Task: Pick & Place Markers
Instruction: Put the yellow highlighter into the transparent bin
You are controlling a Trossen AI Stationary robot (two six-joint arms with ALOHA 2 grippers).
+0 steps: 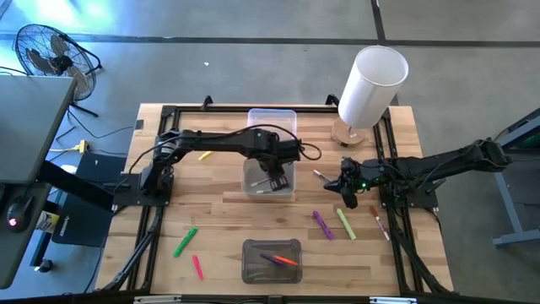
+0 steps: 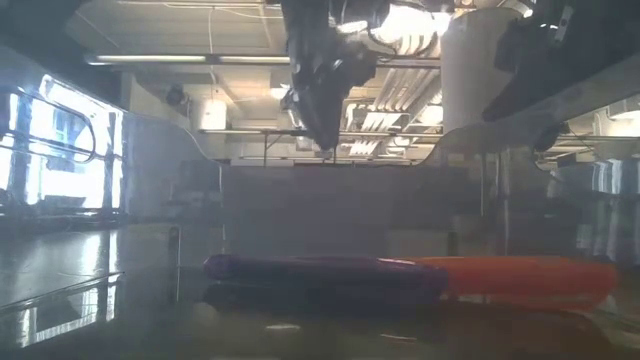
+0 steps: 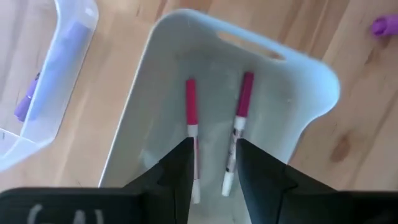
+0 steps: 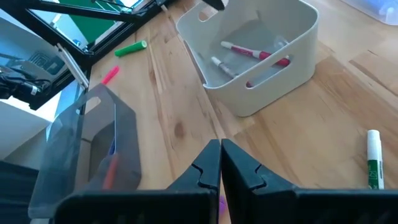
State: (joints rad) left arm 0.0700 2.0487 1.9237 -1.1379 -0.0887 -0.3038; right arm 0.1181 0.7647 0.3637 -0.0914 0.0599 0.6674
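Two thin pink markers [image 3: 191, 118] lie side by side in the white bin [image 3: 311, 118] mid-frame, and the left gripper [image 3: 214, 165] hangs right over them with fingers parted, probably just dropping one off. Right gripper [image 4: 220, 163] sits pinched closed and empty, right of center. Farther out, a green marker [image 1: 185, 242] and purple marker [image 1: 322, 223] wait loose on the table [image 1: 219, 211]; nothing's really blocking them.
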